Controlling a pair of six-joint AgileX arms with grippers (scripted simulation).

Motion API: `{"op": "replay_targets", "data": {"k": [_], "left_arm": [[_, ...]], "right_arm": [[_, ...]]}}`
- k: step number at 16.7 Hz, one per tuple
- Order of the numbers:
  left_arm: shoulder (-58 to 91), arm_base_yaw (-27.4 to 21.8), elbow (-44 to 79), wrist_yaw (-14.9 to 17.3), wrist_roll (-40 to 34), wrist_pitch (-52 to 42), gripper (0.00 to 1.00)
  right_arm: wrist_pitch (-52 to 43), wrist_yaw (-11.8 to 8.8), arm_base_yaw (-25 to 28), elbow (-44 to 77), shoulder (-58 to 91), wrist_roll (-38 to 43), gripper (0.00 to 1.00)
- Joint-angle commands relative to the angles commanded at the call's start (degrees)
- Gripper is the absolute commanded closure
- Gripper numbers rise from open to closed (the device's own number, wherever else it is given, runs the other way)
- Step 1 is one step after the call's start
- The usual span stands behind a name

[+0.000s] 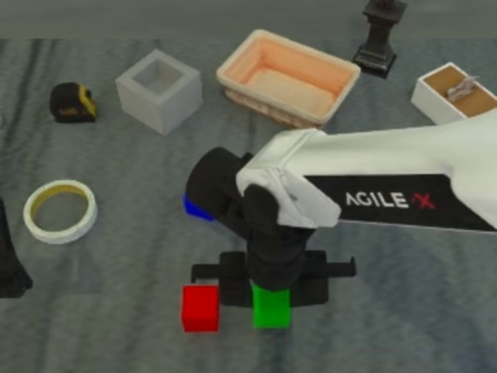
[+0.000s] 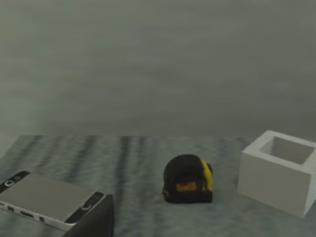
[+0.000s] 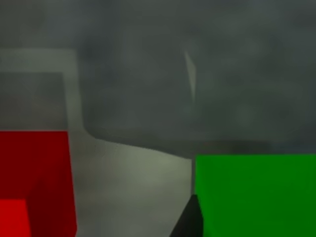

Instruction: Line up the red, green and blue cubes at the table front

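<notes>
The red cube [image 1: 200, 308] and the green cube [image 1: 271, 306] sit side by side near the table's front edge, about one cube's width apart. My right arm reaches in from the right, and its gripper [image 1: 272, 286] hangs directly over the green cube, covering that cube's far edge. In the right wrist view the green cube [image 3: 254, 195] and the red cube [image 3: 34, 180] fill the lower corners. The blue cube [image 1: 197, 207] lies farther back, mostly hidden under the right arm. My left arm [image 1: 9, 268] is parked at the table's left edge.
A white tape ring [image 1: 60, 210] lies at the left, and a black-and-yellow tape measure [image 1: 73, 102] and a grey hollow box [image 1: 159, 90] are behind it. A peach basket [image 1: 287, 76], a dark stand [image 1: 380, 35] and a white tray [image 1: 454, 95] line the back. A phone [image 2: 47, 199] lies by the left arm.
</notes>
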Motion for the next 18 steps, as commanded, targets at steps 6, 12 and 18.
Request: {"op": "replay_targets", "data": {"k": [6,12,18], "left_arm": [[0.00,0.00,0.00,0.00,0.00,0.00,0.00],[0.00,0.00,0.00,0.00,0.00,0.00,0.00],[0.00,0.00,0.00,0.00,0.00,0.00,0.00]], "right_arm": [[0.00,0.00,0.00,0.00,0.00,0.00,0.00],[0.00,0.00,0.00,0.00,0.00,0.00,0.00],[-4.36,-0.18,0.78,3.02,-1.50,-0.30,0.00]]}}
